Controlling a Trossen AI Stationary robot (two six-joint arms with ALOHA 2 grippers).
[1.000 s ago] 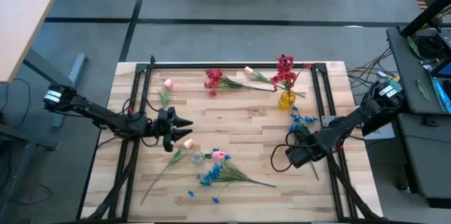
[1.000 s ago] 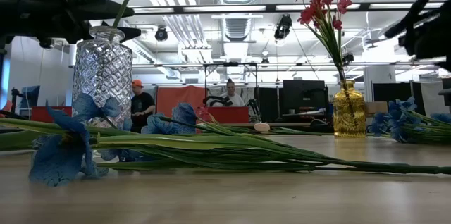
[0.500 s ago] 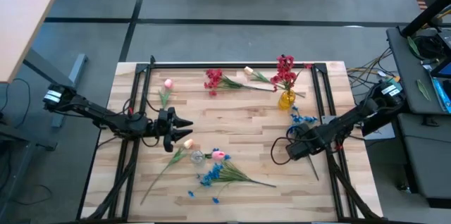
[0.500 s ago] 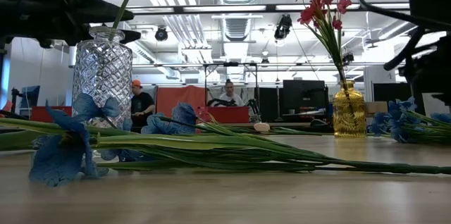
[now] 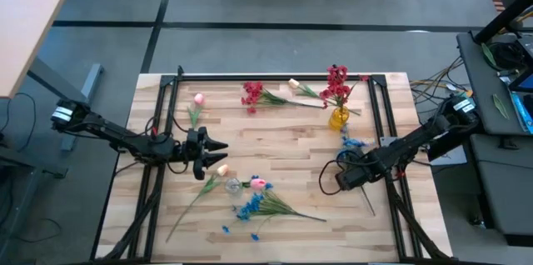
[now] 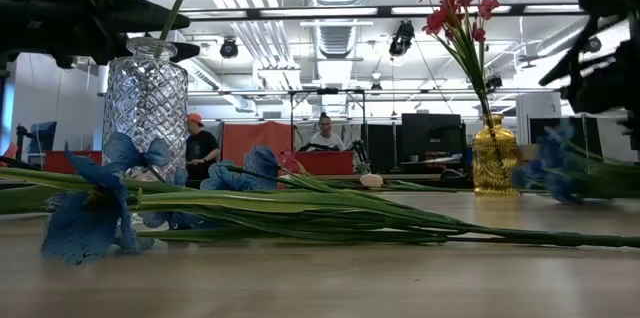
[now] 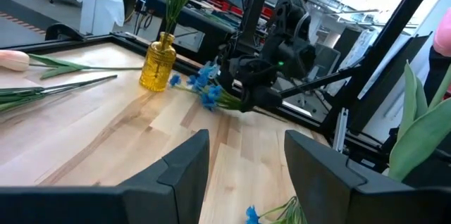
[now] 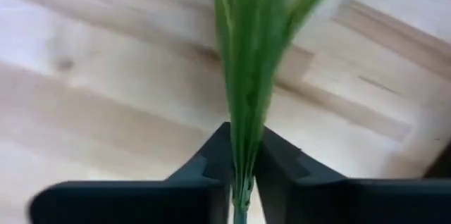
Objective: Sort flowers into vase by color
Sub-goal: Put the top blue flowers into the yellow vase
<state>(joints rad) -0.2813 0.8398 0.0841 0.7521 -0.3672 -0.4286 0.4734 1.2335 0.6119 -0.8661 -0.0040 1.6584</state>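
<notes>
— Blue flowers (image 5: 351,142): where do you have them?

— Right of centre in my high view, just below the yellow vase (image 5: 338,117). Their green stems (image 8: 243,76) run down between the right gripper (image 5: 356,163) fingers (image 8: 208,164), which are clamped on them.

— And the left side?

— My left gripper (image 5: 218,155) hangs left of centre, jaws spread, above the clear vase (image 6: 146,98). More blue flowers lie loose near the table's (image 5: 291,127) lower edge.

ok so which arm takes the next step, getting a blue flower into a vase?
Right. The right gripper is shut on the blue flower's green stem, near the amber glass vase. The left gripper hovers open by the clear cut-glass vase.
</notes>
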